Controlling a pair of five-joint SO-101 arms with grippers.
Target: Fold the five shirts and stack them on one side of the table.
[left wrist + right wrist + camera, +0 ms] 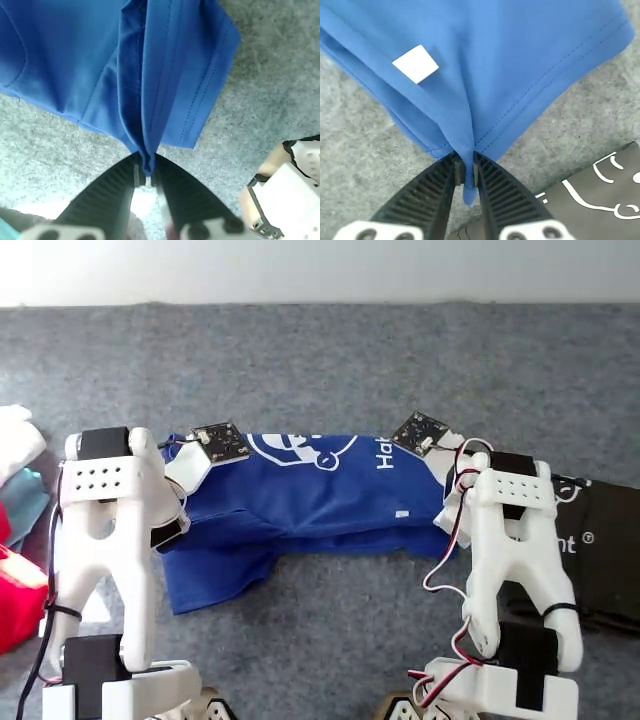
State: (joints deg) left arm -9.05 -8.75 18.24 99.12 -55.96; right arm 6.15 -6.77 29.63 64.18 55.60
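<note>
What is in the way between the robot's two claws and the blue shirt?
Nothing is. The left gripper and the right gripper are each shut on an edge of the blue shirt, with no other thing between. The black shirt lies off to the side, by the right arm.

Blue shirt (310, 500): white print, small white tag; lies partly folded in a long band across the centre of the frame, a loose flap trailing toward the lower left. One end is pinched in the left gripper (145, 175), the other in the right gripper (465, 170). Black shirt (600, 550): white print, flat at the right edge, just beside the blue one. White garment (15, 440), teal garment (25, 502) and red garment (20, 595): heaped at the left edge.
</note>
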